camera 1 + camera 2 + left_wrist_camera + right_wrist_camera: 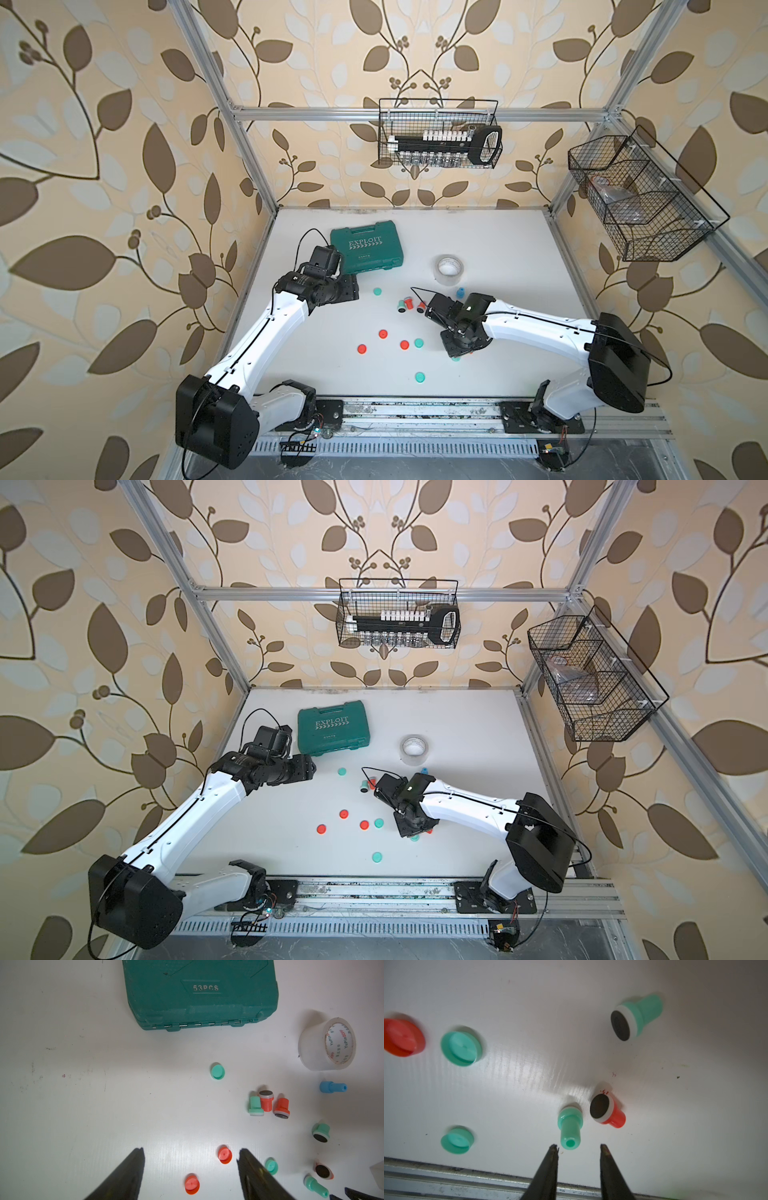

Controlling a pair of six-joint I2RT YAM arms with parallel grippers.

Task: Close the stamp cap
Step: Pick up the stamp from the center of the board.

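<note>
In the right wrist view a green stamp (570, 1126) stands face down on the white table, handle up. My right gripper (579, 1148) is open just short of that handle, with nothing between its fingers. A red stamp (607, 1112) lies beside it, black face showing, and another green stamp (633, 1017) lies farther off. Loose caps lie around: green caps (461, 1048) (456, 1139) and a red cap (402, 1037). My left gripper (191, 1151) hangs open and empty above two red caps (224, 1155) (191, 1184).
A green tool case (365, 247) lies at the back left and a tape roll (449, 269) at the back middle. Three uncapped stamps (409, 302) cluster mid-table, with a blue stamp (460, 293) near the tape. The table's metal front rail (446, 1176) runs close to my right gripper.
</note>
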